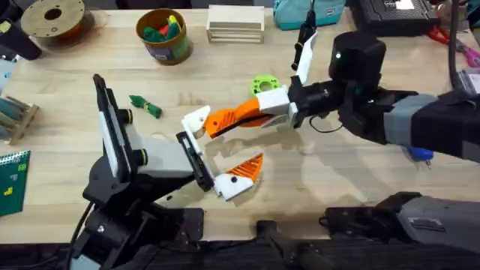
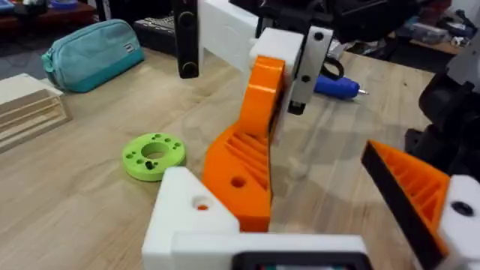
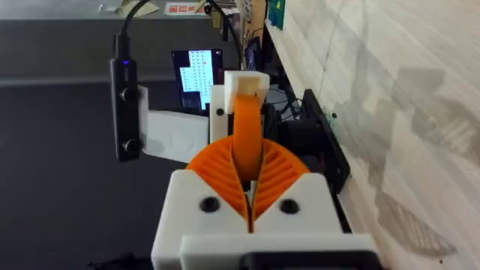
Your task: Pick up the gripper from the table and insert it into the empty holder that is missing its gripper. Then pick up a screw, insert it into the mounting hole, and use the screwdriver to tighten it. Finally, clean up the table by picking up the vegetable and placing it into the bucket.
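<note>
The gripper (image 1: 234, 115), a loose orange ribbed wedge, hangs above the table (image 1: 337, 180) with my right gripper (image 1: 264, 106) shut on its far end. Its other end rests against the holder (image 1: 196, 120), the bare white finger block of my left gripper (image 1: 219, 148). That gripper stands open, and its other finger carries an orange tip (image 1: 246, 171). In the left wrist view the gripper (image 2: 247, 161) lies beside the holder (image 2: 187, 214). In the right wrist view my right gripper (image 3: 247, 202) clamps the gripper (image 3: 246, 142). The vegetable (image 1: 146, 106) lies left of centre. The screwdriver (image 2: 337, 86) lies under the right arm. The bucket (image 1: 163, 34) stands at the back.
A light-green ring disc (image 1: 262, 82) lies just behind the joined grippers. At the back are a brown spool (image 1: 52, 19), stacked wooden blocks (image 1: 235, 22) and a teal pouch (image 1: 307, 11). A green card (image 1: 11, 180) lies at the left edge.
</note>
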You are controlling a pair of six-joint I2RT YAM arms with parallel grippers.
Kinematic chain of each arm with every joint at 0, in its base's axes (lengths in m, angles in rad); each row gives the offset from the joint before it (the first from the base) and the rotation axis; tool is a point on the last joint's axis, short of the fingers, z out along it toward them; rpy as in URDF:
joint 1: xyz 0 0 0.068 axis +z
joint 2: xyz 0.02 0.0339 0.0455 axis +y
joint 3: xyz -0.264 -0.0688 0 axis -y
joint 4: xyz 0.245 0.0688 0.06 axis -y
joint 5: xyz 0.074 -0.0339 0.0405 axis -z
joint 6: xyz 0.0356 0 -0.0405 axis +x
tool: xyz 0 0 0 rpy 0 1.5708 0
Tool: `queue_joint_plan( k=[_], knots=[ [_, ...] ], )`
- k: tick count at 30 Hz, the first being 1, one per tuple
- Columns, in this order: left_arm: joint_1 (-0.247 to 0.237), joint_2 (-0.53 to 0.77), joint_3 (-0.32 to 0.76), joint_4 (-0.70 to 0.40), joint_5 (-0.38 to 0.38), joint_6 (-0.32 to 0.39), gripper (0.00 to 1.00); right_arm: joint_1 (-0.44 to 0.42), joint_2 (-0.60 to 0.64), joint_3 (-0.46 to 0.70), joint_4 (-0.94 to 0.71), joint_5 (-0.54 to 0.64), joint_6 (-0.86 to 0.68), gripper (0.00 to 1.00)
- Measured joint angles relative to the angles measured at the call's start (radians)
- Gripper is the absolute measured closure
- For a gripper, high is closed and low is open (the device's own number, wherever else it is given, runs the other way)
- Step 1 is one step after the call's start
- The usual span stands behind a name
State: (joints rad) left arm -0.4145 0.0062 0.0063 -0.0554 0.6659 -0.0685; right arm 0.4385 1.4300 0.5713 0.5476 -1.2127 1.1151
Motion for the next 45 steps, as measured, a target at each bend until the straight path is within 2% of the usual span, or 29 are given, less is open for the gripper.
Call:
queue_joint_plan(
  k=[6, 9, 14, 21, 32, 36, 37, 38, 39, 40, 45],
  knots=[
    [0.0, 0.0, 0.0, -0.001, -0.007, -0.019, 0.015, 0.025, 0.048, 0.001, 0.033, 0.034, 0.025, 0.982],
    [0.0, 0.013, 0.0, -0.002, -0.003, -0.048, 0.015, 0.059, 0.136, 0.058, 0.052, 0.034, 0.046, 0.982],
    [0.002, 0.013, 0.0, -0.002, -0.017, -0.053, 0.015, 0.072, 0.178, 0.103, 0.047, 0.033, 0.049, 0.983],
    [0.008, 0.013, 0.0, -0.002, -0.045, -0.061, 0.015, 0.082, 0.211, 0.133, 0.048, 0.037, 0.049, 0.983],
    [0.008, 0.013, 0.0, -0.001, -0.045, -0.063, 0.015, 0.082, 0.211, 0.133, 0.047, 0.033, 0.033, 0.981],
    [0.008, 0.013, 0.0, -0.001, -0.045, -0.063, 0.016, 0.083, 0.214, 0.133, 0.046, 0.028, 0.03, 0.928],
    [0.008, 0.013, 0.0, -0.001, -0.045, -0.062, 0.015, 0.083, 0.215, 0.133, 0.049, 0.025, 0.03, 0.887],
    [0.008, 0.013, 0.0, -0.001, -0.045, -0.059, 0.015, 0.083, 0.218, 0.133, 0.053, 0.022, 0.029, 0.8],
    [0.0, 0.01, 0.0, 0.0, -0.015, -0.042, 0.015, 0.098, 0.236, 0.133, 0.083, 0.021, 0.024, 0.475],
    [-0.002, 0.01, 0.0, 0.0, 0.004, -0.033, 0.015, 0.113, 0.243, 0.133, 0.092, 0.018, 0.022, 0.253],
    [-0.002, 0.01, 0.0, -0.001, 0.013, -0.026, 0.015, 0.113, 0.243, 0.133, 0.096, 0.018, 0.022, 0.201]
  ],
)
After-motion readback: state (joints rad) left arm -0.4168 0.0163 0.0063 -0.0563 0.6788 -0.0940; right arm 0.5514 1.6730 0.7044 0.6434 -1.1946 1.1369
